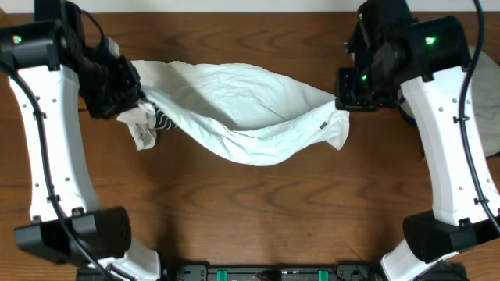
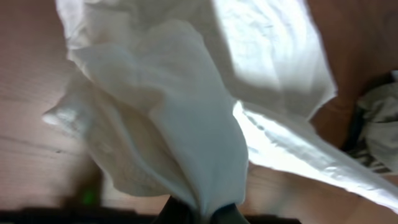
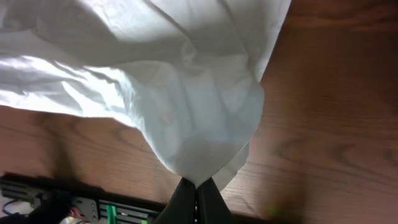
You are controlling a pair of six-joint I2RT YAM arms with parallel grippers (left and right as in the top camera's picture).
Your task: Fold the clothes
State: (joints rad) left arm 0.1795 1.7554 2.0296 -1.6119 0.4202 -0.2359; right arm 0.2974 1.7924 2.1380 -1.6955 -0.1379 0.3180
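A white T-shirt hangs stretched between both arms above the brown table, sagging in the middle. A bit of black-and-white striped fabric shows at its bunched left end. My left gripper is shut on that left end. In the left wrist view the cloth funnels down into the closed jaws of the left gripper. On the right, my right gripper is shut on the other end. The right wrist view shows the fabric pinched to a point between the right gripper's dark fingers.
More grey-white fabric lies at the table's right edge behind the right arm, and in the left wrist view it appears as a crumpled heap. Both arm bases stand at the front corners, with a black rail along the front edge.
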